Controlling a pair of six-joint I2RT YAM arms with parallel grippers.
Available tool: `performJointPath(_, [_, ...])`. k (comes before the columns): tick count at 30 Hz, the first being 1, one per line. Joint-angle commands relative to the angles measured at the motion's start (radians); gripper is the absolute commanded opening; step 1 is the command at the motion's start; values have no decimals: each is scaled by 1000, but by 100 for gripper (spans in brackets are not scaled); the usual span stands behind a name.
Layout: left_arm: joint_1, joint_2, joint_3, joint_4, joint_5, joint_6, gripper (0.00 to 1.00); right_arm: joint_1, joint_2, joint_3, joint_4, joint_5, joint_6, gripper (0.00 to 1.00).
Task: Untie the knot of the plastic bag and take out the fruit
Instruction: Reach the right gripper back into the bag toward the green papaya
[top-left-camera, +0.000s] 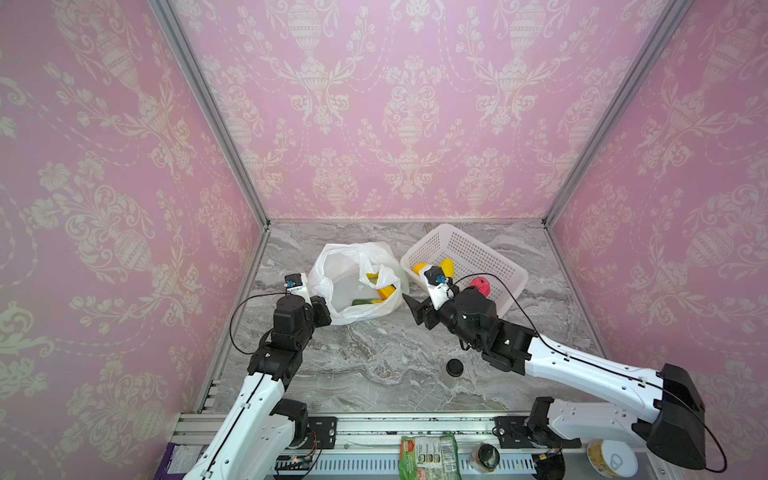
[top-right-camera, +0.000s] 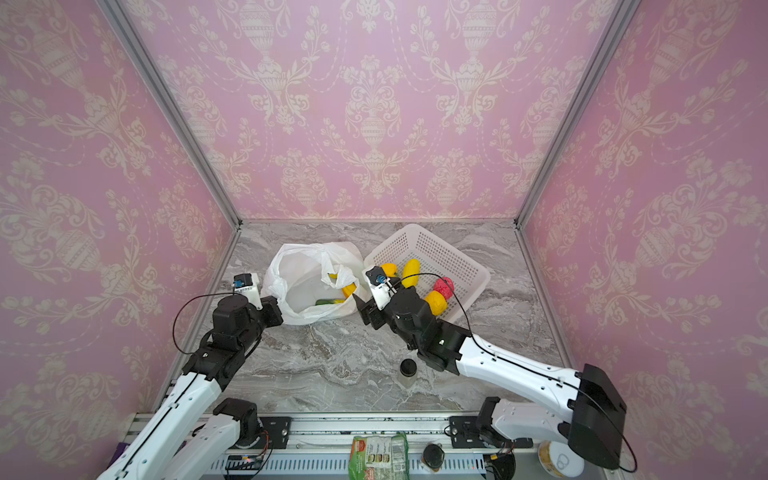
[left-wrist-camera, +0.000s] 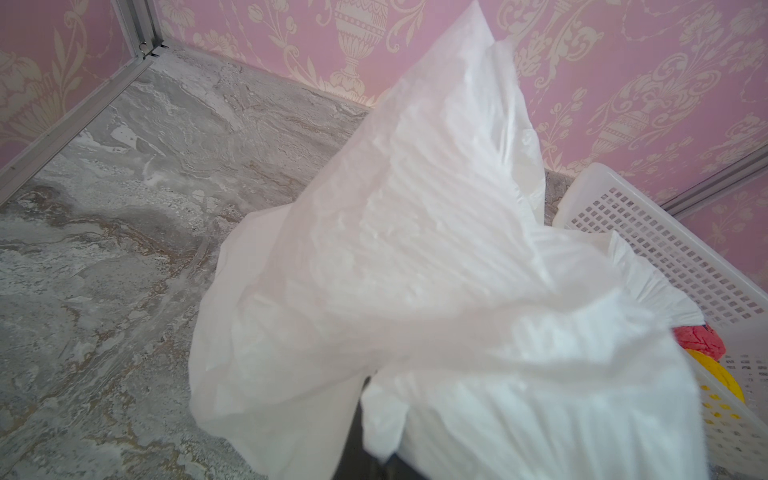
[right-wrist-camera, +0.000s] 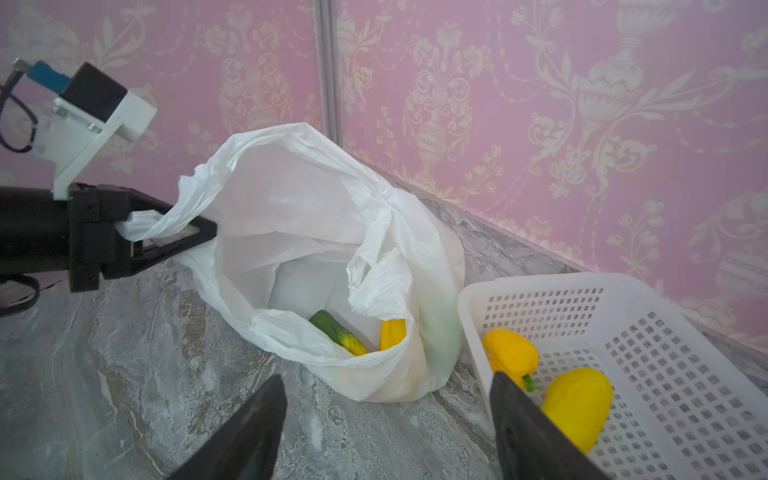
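Left hand (right-wrist-camera: 183, 235) clamped on plastic bag (right-wrist-camera: 299, 199) rim, pulling mouth open for access. Right hand (top-left-camera: 415, 309) wide, empty, between bag and basket (right-wrist-camera: 665, 332); green fruit (right-wrist-camera: 337, 332), yellow fruit (right-wrist-camera: 392, 334) lie inside bag.

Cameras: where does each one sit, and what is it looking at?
Top views: high behind the arms, looking down at the table; both arms show.
Left wrist: on the left arm, facing the plastic bag close up; a sliver of the left gripper shows.
Right wrist: on the right arm, facing the bag's mouth; right gripper open.
Shared: both wrist views show the basket.
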Motion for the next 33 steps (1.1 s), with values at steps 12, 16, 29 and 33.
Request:
performJointPath(12, [6,-30,-18,-4,-7,-4,0,112,277,153,59,-249,-97,46])
performJointPath(16, [5,-17,-18,4,-3,-4,0,110,435,298,-37,-213,-86,42])
performJointPath(29, [7,-29,-17,-6,-6,-3,0,-17,952,962,-448,-74,-43,29])
performJointPath(33, [7,-26,-10,-6,-9,0,0,-25,1035,1049,-567,5,-37,29])
